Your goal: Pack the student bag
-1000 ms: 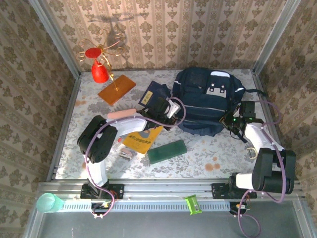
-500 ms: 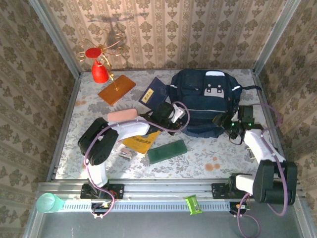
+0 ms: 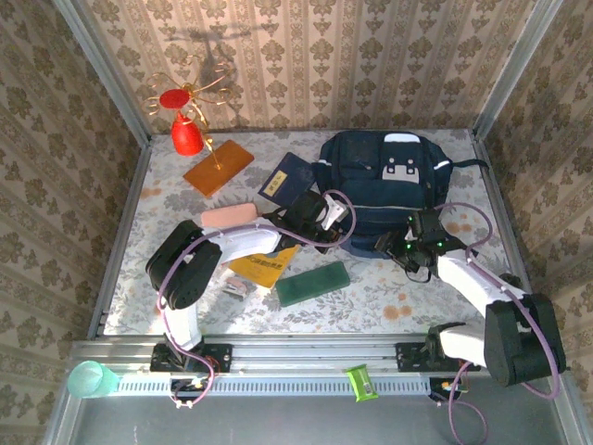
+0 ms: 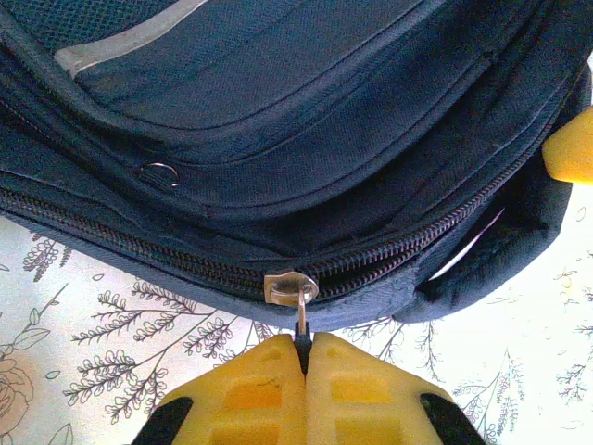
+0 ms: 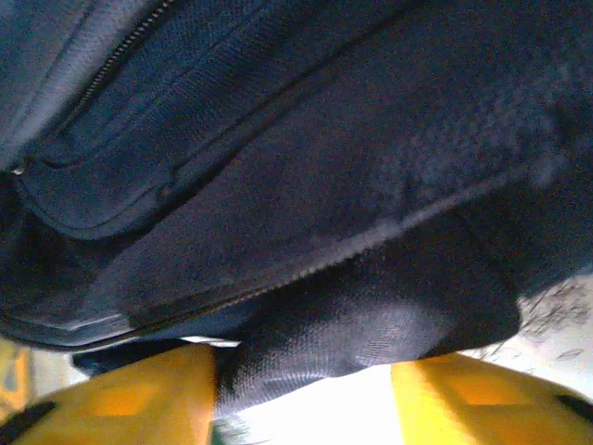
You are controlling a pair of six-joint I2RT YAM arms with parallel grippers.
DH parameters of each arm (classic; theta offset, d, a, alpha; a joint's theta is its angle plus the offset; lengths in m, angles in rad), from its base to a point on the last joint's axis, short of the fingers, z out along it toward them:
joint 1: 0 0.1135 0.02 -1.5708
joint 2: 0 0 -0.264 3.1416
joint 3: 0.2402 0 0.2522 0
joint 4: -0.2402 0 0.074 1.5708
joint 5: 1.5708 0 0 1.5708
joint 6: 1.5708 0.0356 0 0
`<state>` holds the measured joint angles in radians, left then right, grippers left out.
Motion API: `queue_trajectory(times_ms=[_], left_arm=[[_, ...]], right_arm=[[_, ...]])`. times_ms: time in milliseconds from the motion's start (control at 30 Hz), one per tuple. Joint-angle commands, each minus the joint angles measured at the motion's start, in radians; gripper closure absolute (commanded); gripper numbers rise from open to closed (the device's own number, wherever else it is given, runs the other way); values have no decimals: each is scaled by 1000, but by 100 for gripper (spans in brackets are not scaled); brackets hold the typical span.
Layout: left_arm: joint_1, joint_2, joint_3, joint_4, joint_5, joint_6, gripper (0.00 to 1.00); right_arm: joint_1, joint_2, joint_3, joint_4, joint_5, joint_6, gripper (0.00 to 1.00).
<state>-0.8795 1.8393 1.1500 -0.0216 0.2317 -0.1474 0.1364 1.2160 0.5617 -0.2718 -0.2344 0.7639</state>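
The student bag (image 3: pixel 384 185), a large dark navy backpack, lies at the back right of the table. My left gripper (image 3: pixel 326 215) is at its left near corner. In the left wrist view its yellow fingers (image 4: pixel 259 389) are pressed together on the dark pull tab of the metal zipper slider (image 4: pixel 290 286), so the left gripper (image 4: pixel 304 348) is shut on the pull. My right gripper (image 3: pixel 408 246) sits at the bag's near edge. In the right wrist view its jaws stand apart, open, around a fold of the bag's fabric (image 5: pixel 371 324). The fold touches the left finger (image 5: pixel 139 399).
A navy booklet (image 3: pixel 288 178) leans by the bag's left side. A pink case (image 3: pixel 232 215), a yellow book (image 3: pixel 264 264) and a green case (image 3: pixel 313 283) lie under and near the left arm. An orange board (image 3: pixel 218 167) and a red ornament stand (image 3: pixel 187 134) are back left.
My right gripper has swung from the bag's right side leftwards to its near edge and its jaws have come apart. The bag shifted slightly. My left gripper keeps its grip.
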Motion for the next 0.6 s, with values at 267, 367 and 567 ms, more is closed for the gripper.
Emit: queue_trajectory(times_ms=[267,367,567], left_arm=[[26,-55,-7,-90,-105,78,100],[48,-57,-13,-93,-115,76,100],[93,-36,20,-86,-104,75,100]], right_arm=[[-168,-89,49,-97,112,-155,93],[-237,-141,51,-123,113,-175,97],[-319,-212,74,-145,137,-188,99]])
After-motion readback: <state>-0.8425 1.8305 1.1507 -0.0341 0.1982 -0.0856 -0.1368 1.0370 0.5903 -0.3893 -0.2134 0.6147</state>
